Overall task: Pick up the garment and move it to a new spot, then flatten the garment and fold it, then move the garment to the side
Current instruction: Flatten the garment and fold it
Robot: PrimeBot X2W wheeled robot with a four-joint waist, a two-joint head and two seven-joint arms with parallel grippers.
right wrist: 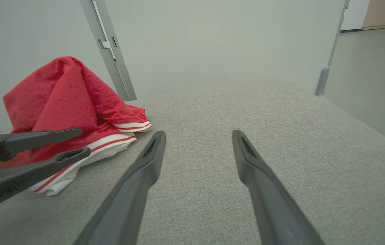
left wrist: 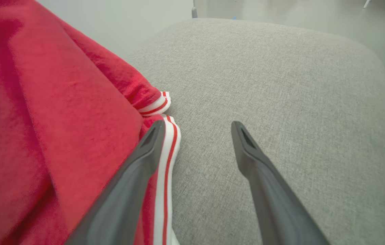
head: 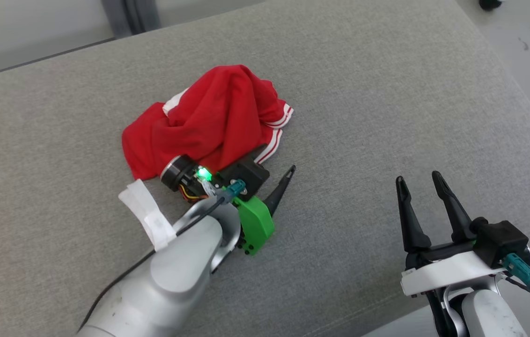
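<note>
Grey cushion (head: 386, 93), pale wall behind. Garment (head: 209, 117) heaped mid-cushion. Left pincer (left wrist: 197, 136) open, one finger at striped hem, other over bare cushion. Right pincer (head: 417, 180) open, well apart. Risk: closing catches hem only, so garment slips on lift.

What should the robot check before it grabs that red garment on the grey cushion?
1. The left pincer is open: ok.
2. Fabric between its fingers: not ok; one lies along the striped hem, and the gap is mostly over bare cushion.
3. The right pincer is open, apart from the garment: ok.
4. Free cushion for a new spot: ok.
5. Garment flat: not ok, heaped.
</note>
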